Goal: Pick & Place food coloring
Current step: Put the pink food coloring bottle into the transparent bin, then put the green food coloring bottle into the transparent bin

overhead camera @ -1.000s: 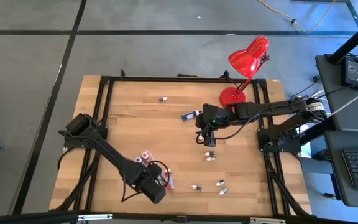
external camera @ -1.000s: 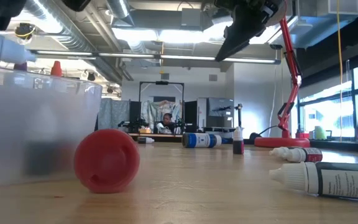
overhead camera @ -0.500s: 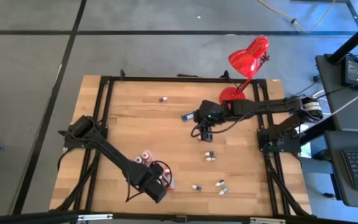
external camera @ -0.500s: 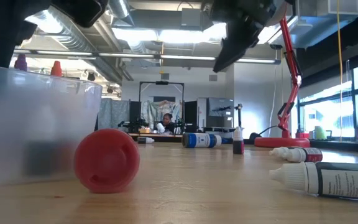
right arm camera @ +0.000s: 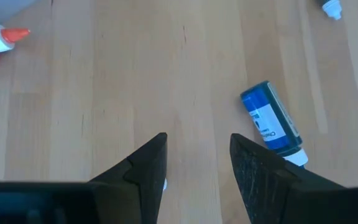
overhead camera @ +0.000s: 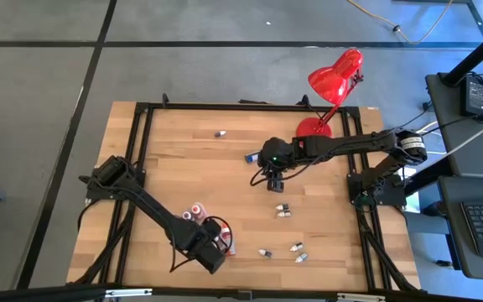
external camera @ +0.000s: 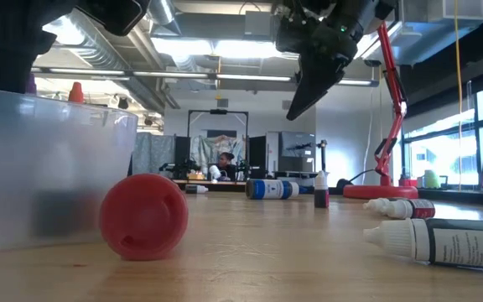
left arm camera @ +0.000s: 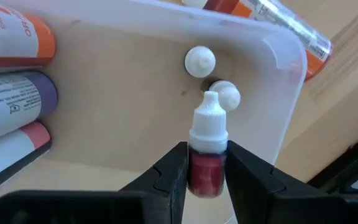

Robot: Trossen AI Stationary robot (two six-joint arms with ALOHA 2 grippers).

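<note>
Over the clear tray (left arm camera: 278, 68) at the table's near edge, my left gripper (left arm camera: 207, 171) pinches a red bottle (left arm camera: 207, 168) on its side between its fingers: the placing step, I judge; next, let go and lift clear. Farther off, my right gripper (right arm camera: 194, 165) hangs open and empty above the table beside the blue bottle (right arm camera: 271, 124), needing descent.

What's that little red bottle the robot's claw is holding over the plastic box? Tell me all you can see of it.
The red bottle is a tiny dropper bottle with a dark red body and a white ribbed cap ending in a pointed tip. It sits between the two dark fingers of the left gripper, tip pointing sideways, above the clear plastic tray, where other bottles already lie.
</note>
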